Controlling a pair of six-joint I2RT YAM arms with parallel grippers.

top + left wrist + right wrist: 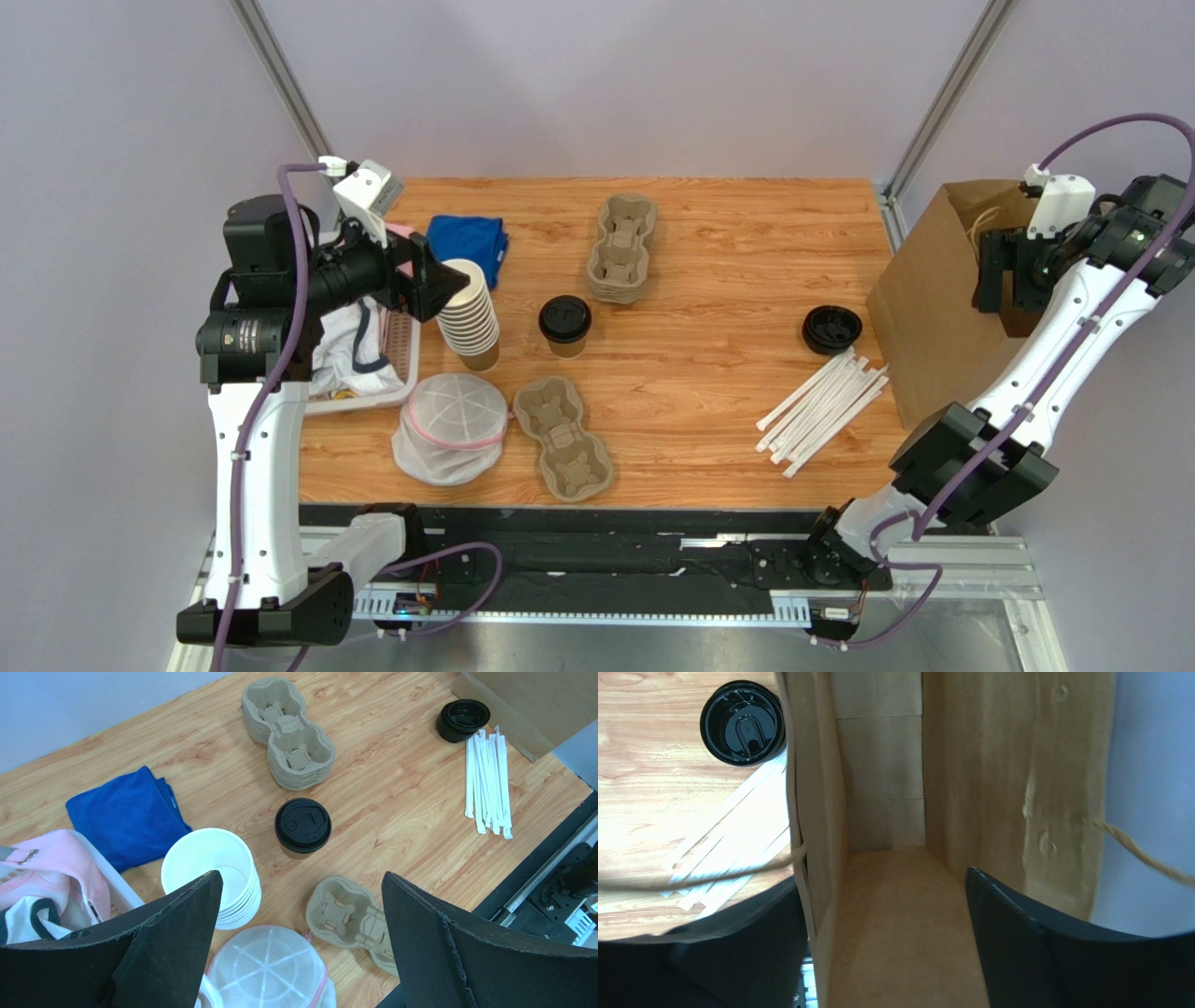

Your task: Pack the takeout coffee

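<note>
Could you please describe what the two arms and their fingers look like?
The left arm and right arm have white links and black joints, each trailing a purple cable. The left gripper and right gripper bear broad, wedge-shaped, matte black fingers.

The left arm (260, 420) stands upright from its base, its forearm bent level and pointing right. The left gripper (435, 287) hangs in the air with its fingers (175, 945) spread wide, holding nothing. The right arm (1045, 350) slants up and right from a folded elbow. The right gripper (1003, 287) points down, its fingers (1025, 938) parted and empty.
</note>
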